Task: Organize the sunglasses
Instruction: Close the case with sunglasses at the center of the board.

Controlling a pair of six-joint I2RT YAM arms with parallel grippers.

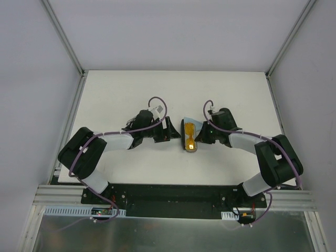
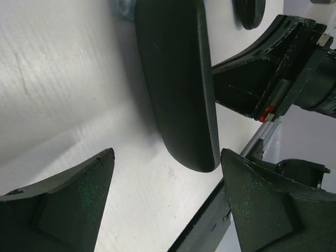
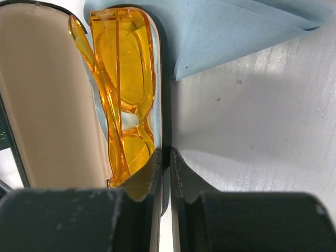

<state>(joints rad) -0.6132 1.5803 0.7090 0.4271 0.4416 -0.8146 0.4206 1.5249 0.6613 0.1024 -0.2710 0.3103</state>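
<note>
The orange sunglasses (image 3: 123,89) lie in the open case (image 3: 52,105), long axis 12 to 6 in the right wrist view. The right gripper (image 3: 166,157), narrow, pinches that case's 3 o'clock rim; its lid lies at 9. The left gripper (image 2: 167,155) gapes wide over the open case.

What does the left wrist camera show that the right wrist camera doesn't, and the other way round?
Only the left wrist view: the outside of the open black glasses case's raised lid, and the left hand open, with the case's end seen between its spread fingers, untouched.
Only the right wrist view: the orange sunglasses folded inside the open black case, a light-blue cloth beside it, and the right hand pinched on that case's rim.
Both: the white table and each hand's own dark fingers.
</note>
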